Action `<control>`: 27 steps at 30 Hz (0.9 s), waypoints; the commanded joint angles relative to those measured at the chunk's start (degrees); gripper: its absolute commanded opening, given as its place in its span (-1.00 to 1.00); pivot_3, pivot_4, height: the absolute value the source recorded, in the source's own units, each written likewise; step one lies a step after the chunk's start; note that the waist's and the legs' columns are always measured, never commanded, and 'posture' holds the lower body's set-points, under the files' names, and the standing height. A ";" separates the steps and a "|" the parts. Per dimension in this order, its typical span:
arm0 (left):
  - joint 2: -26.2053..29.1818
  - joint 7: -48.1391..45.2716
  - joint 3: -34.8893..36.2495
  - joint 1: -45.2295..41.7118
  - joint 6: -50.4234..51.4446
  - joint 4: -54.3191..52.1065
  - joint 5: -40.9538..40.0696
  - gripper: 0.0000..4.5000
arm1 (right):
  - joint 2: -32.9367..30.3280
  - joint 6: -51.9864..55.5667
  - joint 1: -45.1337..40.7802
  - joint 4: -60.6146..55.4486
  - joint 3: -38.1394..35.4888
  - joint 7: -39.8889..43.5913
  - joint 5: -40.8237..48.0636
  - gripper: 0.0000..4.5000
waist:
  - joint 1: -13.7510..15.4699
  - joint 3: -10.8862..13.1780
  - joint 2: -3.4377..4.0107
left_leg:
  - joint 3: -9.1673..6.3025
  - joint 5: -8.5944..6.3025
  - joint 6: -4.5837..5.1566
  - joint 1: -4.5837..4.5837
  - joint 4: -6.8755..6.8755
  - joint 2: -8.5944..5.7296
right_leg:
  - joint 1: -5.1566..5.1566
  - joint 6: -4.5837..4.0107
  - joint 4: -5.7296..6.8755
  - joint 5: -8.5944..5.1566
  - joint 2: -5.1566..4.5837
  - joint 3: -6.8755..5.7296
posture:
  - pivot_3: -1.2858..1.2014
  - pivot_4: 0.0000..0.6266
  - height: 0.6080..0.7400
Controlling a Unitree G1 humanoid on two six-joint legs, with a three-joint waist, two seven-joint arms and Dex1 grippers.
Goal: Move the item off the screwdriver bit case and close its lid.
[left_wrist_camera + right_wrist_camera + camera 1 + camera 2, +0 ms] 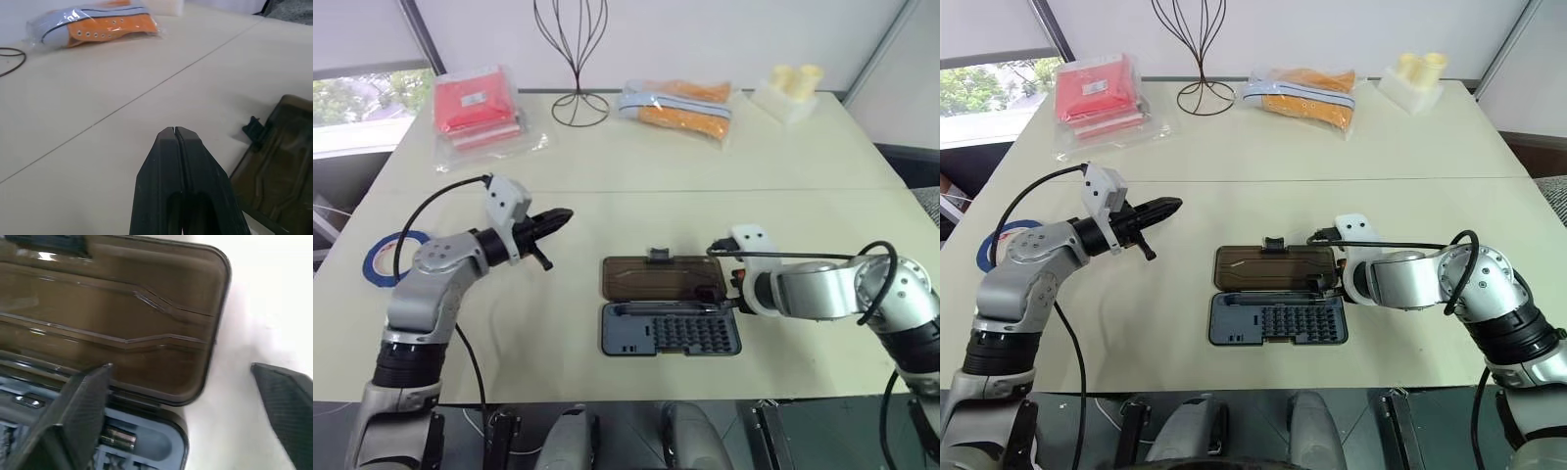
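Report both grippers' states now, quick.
Left gripper: shut, holding nothing, above the table.
Right gripper: open, holding nothing, at the right end of the open screwdriver bit case.

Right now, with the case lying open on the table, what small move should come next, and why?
Probably hook the open right gripper under the lid at its right end and start swinging it over the tray: the lid lies flat, nothing rests on it, and the gripper straddles that end.

Silver-grey arm shells, black joint bands, white wrist camera brackets, looping black cables; black fingers (182,186), textured on the right (78,416).
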 commanded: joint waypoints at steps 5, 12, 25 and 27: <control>7.09 -14.30 -0.71 6.14 8.36 -13.94 -13.82 -1.00 | -1.76 -0.98 -5.78 -5.81 -3.52 7.24 -6.68 0.99 | -0.33 0.01 0.04 | 0.00 -0.01 0.02 -0.02 -0.06 0.05 | 0.01 0.00 -0.14 0.00 0.02 0.00 | 0.03 -0.52 1.00; 6.40 -21.01 -9.77 5.53 5.02 -10.96 -10.60 -1.00 | -0.82 -5.78 -7.29 -9.78 -4.32 30.98 -34.74 0.99 | 0.24 0.02 0.05 | -0.01 -0.05 0.10 0.00 0.01 -0.04 | 0.16 0.00 -0.22 0.00 0.02 -0.02 | 0.03 -0.52 1.00; -0.68 -26.47 -22.85 3.93 -10.42 7.12 4.08 -1.00 | 0.25 -20.77 -8.27 0.73 4.20 68.83 -75.81 0.99 | -0.03 0.02 0.06 | 0.06 -0.08 0.15 0.03 0.01 -0.07 | 0.13 0.00 -0.20 0.00 0.03 -0.02 | 0.03 -0.52 1.00; -0.92 -26.95 -23.52 4.39 -12.24 8.84 5.58 -1.00 | 0.53 -22.53 -9.15 2.24 5.17 74.73 -79.30 0.99 | -0.02 0.02 0.07 | 0.06 -0.08 0.15 0.03 0.00 -0.07 | 0.12 0.00 -0.21 0.00 0.03 -0.03 | 0.03 -0.52 1.00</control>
